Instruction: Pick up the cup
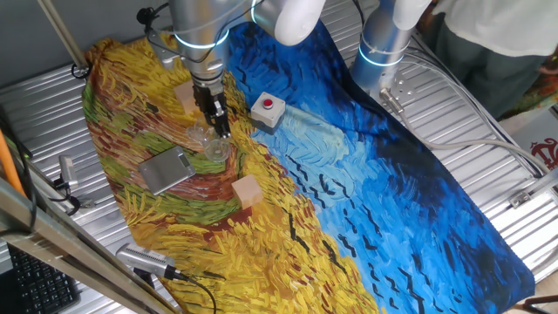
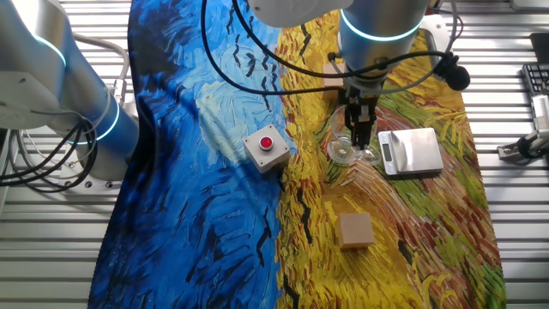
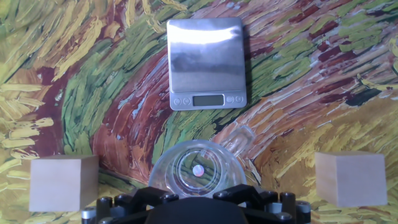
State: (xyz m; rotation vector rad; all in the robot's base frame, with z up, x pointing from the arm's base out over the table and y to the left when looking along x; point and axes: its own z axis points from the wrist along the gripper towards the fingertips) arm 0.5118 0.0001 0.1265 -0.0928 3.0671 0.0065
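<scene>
Our end effector (image 1: 217,129) hangs over the cup (image 3: 196,170) at frame centre; its grip is open and empty, lift remains.

Painted cloth (image 1: 366,201) covered most of the worktop (image 1: 488,131). On it sat a flat grey scale (image 3: 206,62), two tan wooden cubes (image 3: 63,183) (image 3: 351,178) well apart, plus a red-button box (image 2: 266,148) nearer the middle.

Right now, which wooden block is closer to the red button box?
The wooden cube lying alone at the front in the other fixed view. The second cube sits behind the gripper, farther from the red button box.
</scene>
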